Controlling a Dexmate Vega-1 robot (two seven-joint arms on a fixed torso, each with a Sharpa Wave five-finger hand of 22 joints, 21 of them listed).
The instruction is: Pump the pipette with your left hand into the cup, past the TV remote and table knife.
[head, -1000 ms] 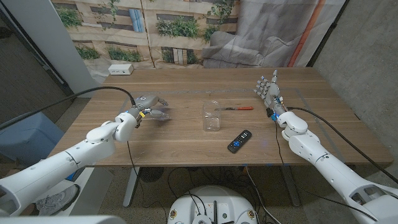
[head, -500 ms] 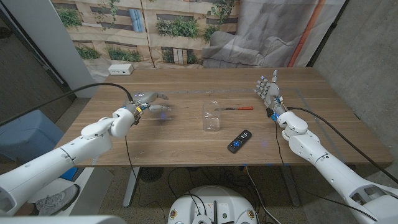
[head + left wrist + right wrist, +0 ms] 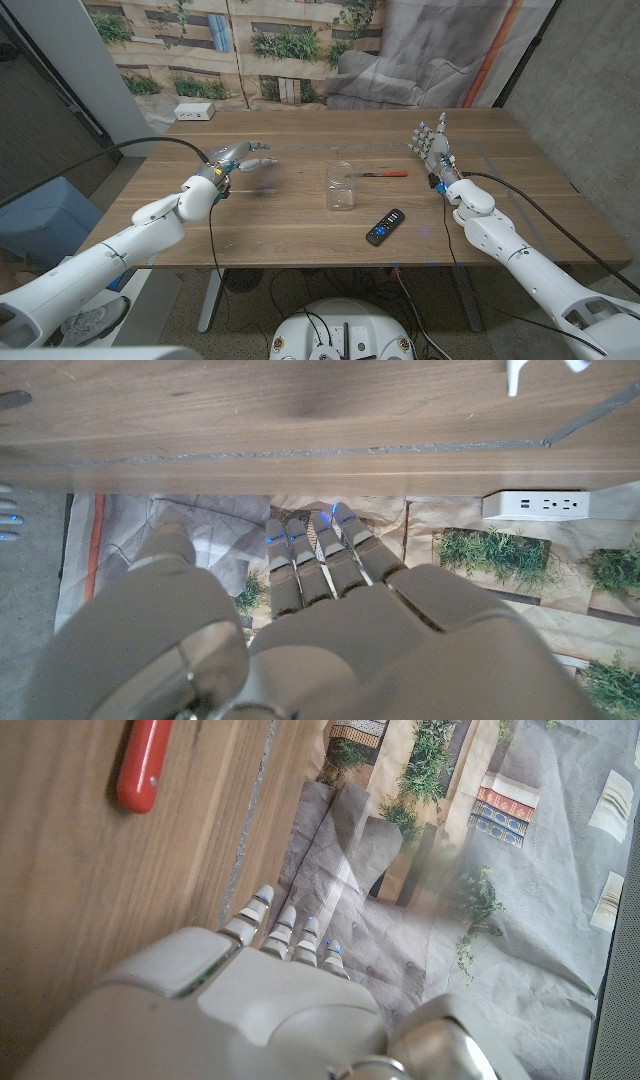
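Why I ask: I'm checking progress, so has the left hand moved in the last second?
Yes. In the head view the left hand has lifted and gone farther from the table's near edge, while the cup has stayed put.

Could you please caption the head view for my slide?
Left hand raised over the table, left of the clear cup.

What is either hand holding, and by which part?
Right hand holds nothing. Left hand: empty; its fingers reach out straight, nothing seen among them.
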